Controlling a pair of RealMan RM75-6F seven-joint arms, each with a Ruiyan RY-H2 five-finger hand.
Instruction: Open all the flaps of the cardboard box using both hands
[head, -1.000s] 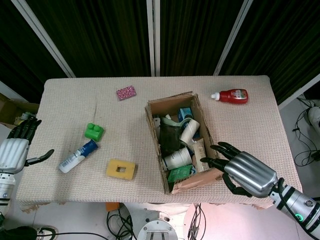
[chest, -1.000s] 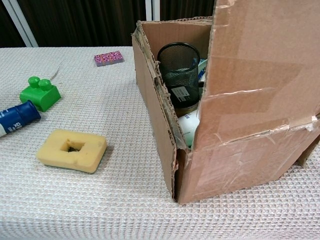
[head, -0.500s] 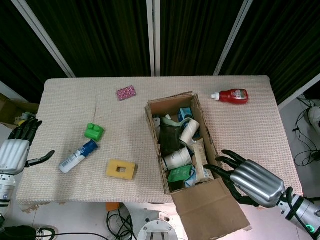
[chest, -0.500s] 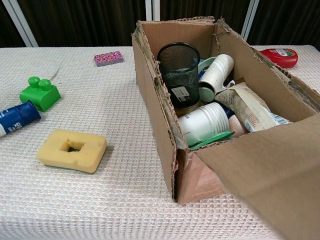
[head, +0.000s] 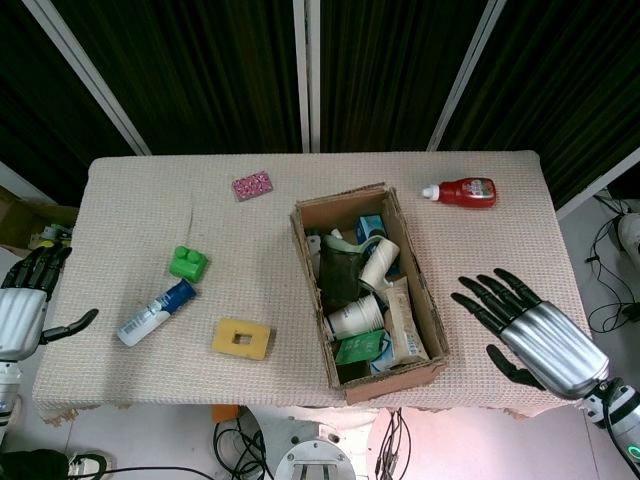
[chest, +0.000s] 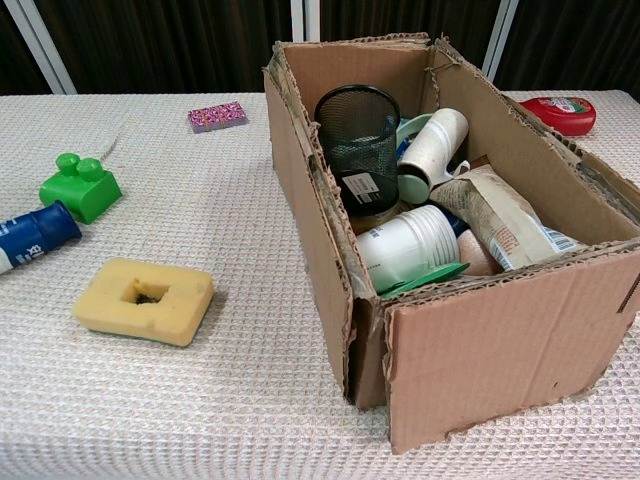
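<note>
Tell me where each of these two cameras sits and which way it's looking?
Head view: high above the table, looking steeply down at the open cardboard box; the left hand and right hand show at the near corners, holding nothing.
Chest view: low at the table's near edge, looking across at the cardboard box; no hand or arm shows.
Shared: box, yellow sponge, green block.

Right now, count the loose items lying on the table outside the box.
5: pink speckled block at the back, red bottle right, green toy brick, blue-and-white tube, yellow sponge left of the cardboard box.
</note>
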